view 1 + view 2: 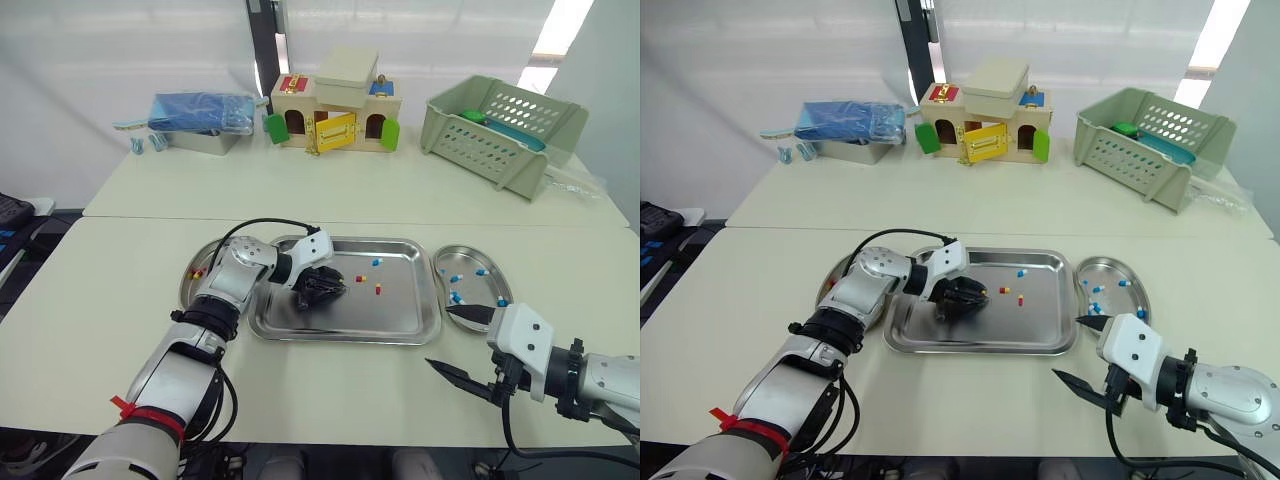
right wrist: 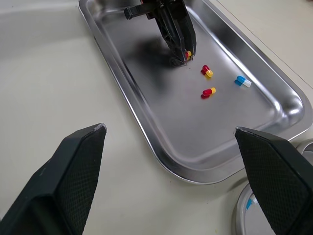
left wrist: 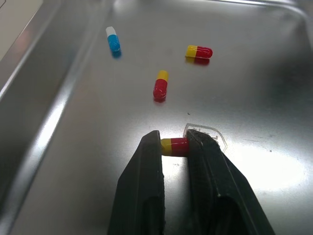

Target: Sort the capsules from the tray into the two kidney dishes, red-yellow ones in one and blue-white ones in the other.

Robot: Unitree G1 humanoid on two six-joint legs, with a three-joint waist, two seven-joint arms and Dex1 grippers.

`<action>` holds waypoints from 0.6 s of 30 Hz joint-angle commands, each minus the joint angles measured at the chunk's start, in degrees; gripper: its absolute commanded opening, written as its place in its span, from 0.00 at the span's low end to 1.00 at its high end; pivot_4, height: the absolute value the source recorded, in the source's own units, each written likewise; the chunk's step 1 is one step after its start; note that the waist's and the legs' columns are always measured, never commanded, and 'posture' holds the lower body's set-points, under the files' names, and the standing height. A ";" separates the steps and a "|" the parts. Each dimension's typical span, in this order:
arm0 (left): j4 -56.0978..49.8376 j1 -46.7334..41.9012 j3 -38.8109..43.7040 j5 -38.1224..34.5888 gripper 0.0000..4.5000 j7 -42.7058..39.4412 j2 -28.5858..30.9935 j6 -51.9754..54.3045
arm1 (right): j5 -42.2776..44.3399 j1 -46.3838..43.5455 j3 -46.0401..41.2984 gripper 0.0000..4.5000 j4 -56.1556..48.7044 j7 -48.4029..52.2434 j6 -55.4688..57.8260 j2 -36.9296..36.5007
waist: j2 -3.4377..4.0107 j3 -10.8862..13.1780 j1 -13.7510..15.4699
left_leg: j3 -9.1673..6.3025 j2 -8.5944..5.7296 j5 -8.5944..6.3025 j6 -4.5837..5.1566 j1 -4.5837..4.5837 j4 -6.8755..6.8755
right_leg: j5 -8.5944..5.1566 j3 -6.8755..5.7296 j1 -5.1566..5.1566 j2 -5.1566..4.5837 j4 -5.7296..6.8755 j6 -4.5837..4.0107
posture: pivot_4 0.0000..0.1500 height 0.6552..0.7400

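The red-yellow capsule [image 3: 174, 146] (glossy, half red, half yellow) sits low in the tray [image 1: 345, 338], left of centre, pinched at the very tips of the left gripper's [image 3: 174, 139] fingers [image 3: 146, 166]. Small and slick, it could squirt free on lifting. The right gripper [image 1: 440, 337] hangs wide open over the worktop [image 1: 100, 330], near right.

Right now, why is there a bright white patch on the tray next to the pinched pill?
Left wrist view: that is light glaring off the shiny tray beside the left fingers, shut on a red-yellow capsule. Right wrist view: they throw a soft dark shadow on the tray.
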 commanded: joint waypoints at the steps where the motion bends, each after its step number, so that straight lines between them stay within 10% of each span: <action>1: -7.50 0.08 3.78 -2.96 0.13 0.55 1.86 3.88 | 0.38 0.21 -0.47 0.99 -1.37 0.37 -0.75 -0.26 | 0.00 0.00 -0.01 | 0.00 0.00 0.00 0.00 0.00 0.00 | 0.00 0.00 -0.01 0.00 0.00 0.00 | 1.00 1.00; 18: -31.02 19.39 23.40 -9.79 0.13 12.23 20.51 20.21 | 2.15 0.26 -1.53 0.99 -0.25 3.58 -1.07 -1.57 | 0.04 -0.02 -0.08 | -0.02 0.03 0.00 0.00 0.06 0.02 | 0.00 0.03 0.01 0.00 0.02 0.00 | 1.00 1.00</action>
